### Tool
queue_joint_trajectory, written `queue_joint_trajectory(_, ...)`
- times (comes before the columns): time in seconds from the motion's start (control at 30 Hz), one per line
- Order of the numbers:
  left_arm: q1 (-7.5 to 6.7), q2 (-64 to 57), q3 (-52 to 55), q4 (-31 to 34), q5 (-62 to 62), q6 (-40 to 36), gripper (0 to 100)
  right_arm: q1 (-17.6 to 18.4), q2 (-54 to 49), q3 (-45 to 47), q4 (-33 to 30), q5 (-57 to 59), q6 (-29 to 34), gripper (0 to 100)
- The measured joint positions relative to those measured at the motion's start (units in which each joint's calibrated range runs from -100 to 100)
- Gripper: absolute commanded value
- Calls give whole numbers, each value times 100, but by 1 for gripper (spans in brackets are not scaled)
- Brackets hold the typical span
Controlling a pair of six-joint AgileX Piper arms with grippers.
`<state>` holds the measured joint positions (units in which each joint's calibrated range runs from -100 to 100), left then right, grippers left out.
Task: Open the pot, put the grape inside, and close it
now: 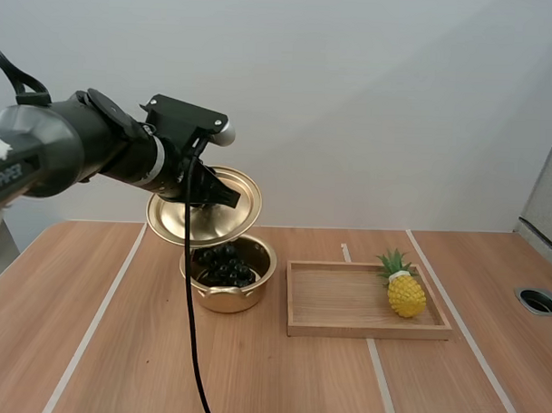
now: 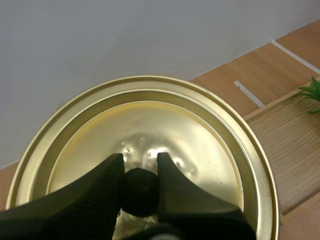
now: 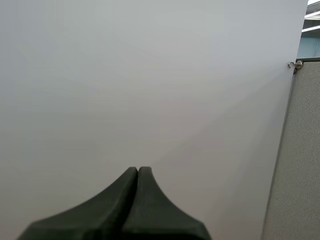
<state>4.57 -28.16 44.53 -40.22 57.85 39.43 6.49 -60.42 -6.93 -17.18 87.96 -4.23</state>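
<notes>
Left of centre in the high view, the left hand point(image 1: 220, 192) reaches in from the upper left of the frame and has the golden lid point(image 1: 203, 220) up in the air. The lid is tilted, and its lower edge sits close over the rear rim of the pot point(image 1: 220, 301); whether they touch, I cannot tell. From the left wrist view the grip is plain. The two black fingers point(image 2: 172, 172) pinch the lid's dark round knob point(image 2: 140, 192) between their tips, with the lid's shiny face spread wide behind them.

Down below, the pot stands uncovered on the counter point(image 1: 117, 346), and the dark grapes point(image 1: 224, 264) are piled inside it. Just to the right of the pot lies the wooden tray point(image 1: 335, 328), and a small yellow pineapple point(image 1: 406, 293) rests at its far right end.

Over on the right wrist view, the right hand point(image 3: 138, 172) is closed on nothing. Its fingers lie pressed together as one dark wedge against a pale wall.
</notes>
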Motion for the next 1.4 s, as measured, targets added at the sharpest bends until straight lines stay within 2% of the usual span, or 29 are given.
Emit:
queue_joint_trajectory(0.43,-15,1066,15,-645,-143,578,0,-38,0,0,56,184,0,0)
queue_joint_trajectory(0.7,-378,1427,20,-657,-800,693,0,-74,0,0,56,241,0,0)
queue_joint_trajectory(0.8,-455,1573,20,-657,-1182,704,0,-79,0,0,56,260,0,0)
queue_joint_trajectory(0.97,-479,1918,20,-657,-1548,711,0,-79,0,0,56,297,0,0)
queue_joint_trajectory(1.4,-479,2240,61,-480,-1236,681,0,-79,0,0,56,297,0,0)
